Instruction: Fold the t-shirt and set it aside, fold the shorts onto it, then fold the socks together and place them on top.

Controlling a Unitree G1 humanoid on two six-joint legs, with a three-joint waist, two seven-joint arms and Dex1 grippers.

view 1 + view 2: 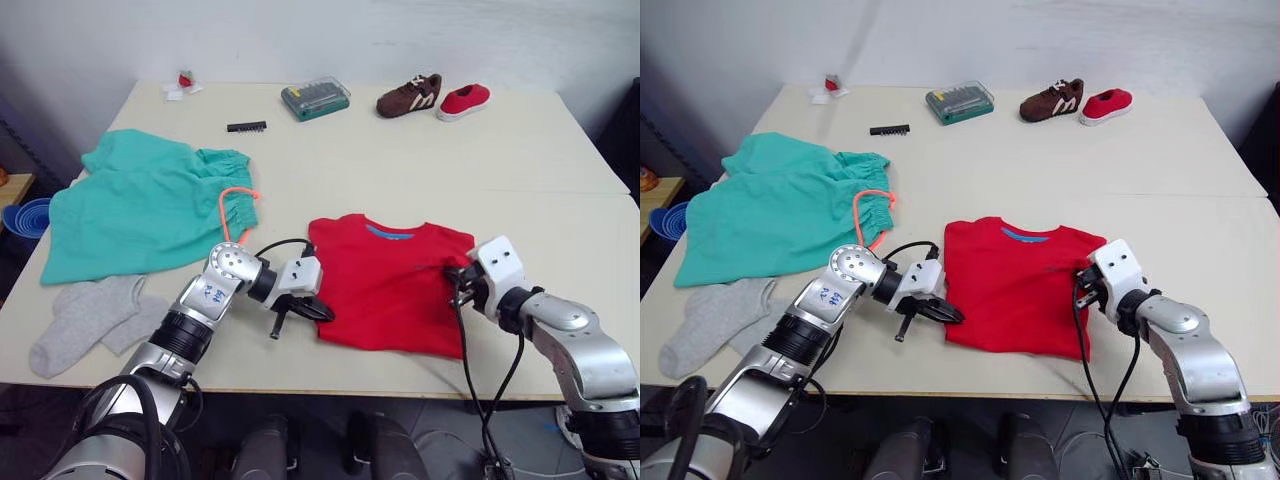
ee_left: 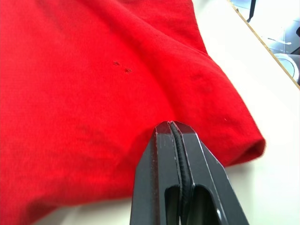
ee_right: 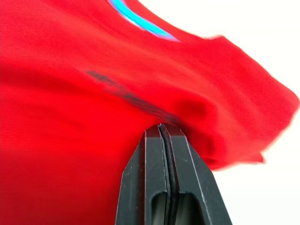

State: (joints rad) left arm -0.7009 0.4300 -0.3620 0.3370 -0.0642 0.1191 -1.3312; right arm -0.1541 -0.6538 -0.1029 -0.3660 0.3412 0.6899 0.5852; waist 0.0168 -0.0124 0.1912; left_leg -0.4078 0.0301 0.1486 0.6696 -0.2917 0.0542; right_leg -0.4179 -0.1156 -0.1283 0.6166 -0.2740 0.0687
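**T-shirt laid flat, shorts and socks untouched**

A cream table [image 1: 560, 150] against a pale wall holds everything. The red t-shirt [image 1: 390, 280] lies near the front edge, sleeves out at the sides, not yet set aside. To the t-shirt's left, well apart, the teal shorts [image 1: 140, 205] lie spread flat; the grey socks [image 1: 85, 320] sit just in front of the shorts. Both remain unfolded, so most of the task is left.

The left gripper [image 2: 176, 133] is pressed together at the t-shirt's left edge; the right gripper [image 3: 164, 131] is closed against its right edge, possibly pinching cloth. Bare tabletop behind the t-shirt gives working room; two shoes [image 1: 432, 97] and a bit case [image 1: 315, 98] lie far back.
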